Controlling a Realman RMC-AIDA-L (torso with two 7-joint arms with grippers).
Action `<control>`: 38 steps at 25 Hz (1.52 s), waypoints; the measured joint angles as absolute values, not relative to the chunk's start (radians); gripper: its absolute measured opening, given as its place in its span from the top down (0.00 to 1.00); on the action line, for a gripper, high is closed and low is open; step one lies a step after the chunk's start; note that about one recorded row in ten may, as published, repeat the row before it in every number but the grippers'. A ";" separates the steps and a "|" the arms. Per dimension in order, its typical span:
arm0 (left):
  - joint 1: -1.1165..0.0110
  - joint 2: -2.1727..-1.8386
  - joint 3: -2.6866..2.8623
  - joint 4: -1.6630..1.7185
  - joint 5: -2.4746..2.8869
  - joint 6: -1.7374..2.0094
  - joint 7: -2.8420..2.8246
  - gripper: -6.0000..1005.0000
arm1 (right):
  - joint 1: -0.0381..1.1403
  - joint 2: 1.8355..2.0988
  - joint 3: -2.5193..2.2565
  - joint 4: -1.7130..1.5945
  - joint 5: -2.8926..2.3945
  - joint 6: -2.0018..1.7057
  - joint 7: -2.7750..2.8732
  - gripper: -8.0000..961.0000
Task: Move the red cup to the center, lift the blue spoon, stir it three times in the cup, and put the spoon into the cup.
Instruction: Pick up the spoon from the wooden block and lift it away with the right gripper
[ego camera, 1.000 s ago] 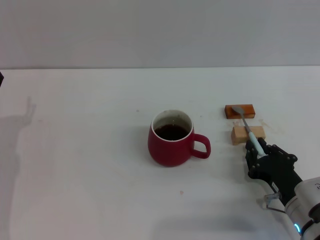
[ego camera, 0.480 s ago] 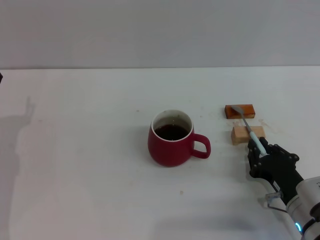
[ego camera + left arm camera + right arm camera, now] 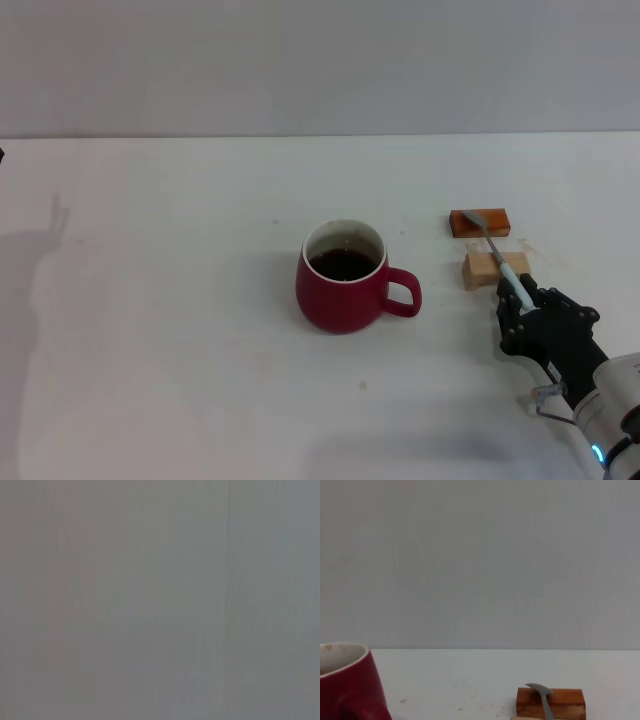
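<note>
The red cup [image 3: 340,288] stands in the middle of the white table [image 3: 180,330], holding dark liquid, with its handle towards my right side. It also shows in the right wrist view [image 3: 347,687]. The blue spoon [image 3: 494,250] lies across two small blocks, its grey bowl on the orange-brown block [image 3: 480,222] and its pale blue handle pointing at my right gripper. In the right wrist view the spoon's bowl [image 3: 543,697] rests on that block [image 3: 565,703]. My right gripper [image 3: 520,303] is low at the front right, closed on the handle's end. My left gripper is out of view.
A pale wooden block [image 3: 494,269] sits just in front of the orange-brown one, under the spoon's neck. A grey wall [image 3: 320,60] runs behind the table. The left wrist view shows only a plain grey surface.
My right gripper has shifted slightly to the right, with the spoon's handle still between its fingers. The cup and blocks have not moved; the spoon's handle has shifted slightly right with the gripper.
</note>
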State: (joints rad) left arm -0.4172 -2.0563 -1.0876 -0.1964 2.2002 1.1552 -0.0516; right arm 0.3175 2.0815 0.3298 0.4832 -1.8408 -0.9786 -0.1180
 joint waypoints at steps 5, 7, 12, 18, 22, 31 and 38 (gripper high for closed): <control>-0.416 -2.056 -1.088 -0.196 2.200 1.155 -0.052 0.16 | 0.316 2.082 0.330 0.485 -1.841 -0.981 -0.118 0.80; -0.415 -2.056 -1.088 -0.196 2.200 1.155 -0.053 0.16 | 0.315 2.082 0.330 0.486 -1.841 -0.982 -0.118 0.81; -0.413 -2.055 -1.089 -0.196 2.200 1.156 -0.064 0.16 | 0.313 2.082 0.330 0.486 -1.841 -0.984 -0.118 0.83; -0.413 -2.055 -1.089 -0.196 2.200 1.157 -0.065 0.16 | 0.313 2.082 0.330 0.485 -1.841 -0.980 -0.118 0.85; -0.412 -2.054 -1.089 -0.196 2.200 1.157 -0.065 0.16 | 0.312 2.082 0.335 0.483 -1.841 -0.979 -0.118 0.85; -0.411 -2.054 -1.089 -0.196 2.200 1.158 -0.066 0.16 | 0.304 2.082 0.343 0.484 -1.841 -0.977 -0.118 0.86; -0.410 -2.054 -1.089 -0.194 2.200 1.158 -0.075 0.16 | 0.304 2.082 0.344 0.483 -1.841 -0.977 -0.125 0.86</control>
State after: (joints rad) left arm -0.4099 -2.0539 -1.0891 -0.1942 2.1998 1.1582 -0.0753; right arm 0.3036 2.0816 0.3437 0.4831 -1.8408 -0.9771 -0.1254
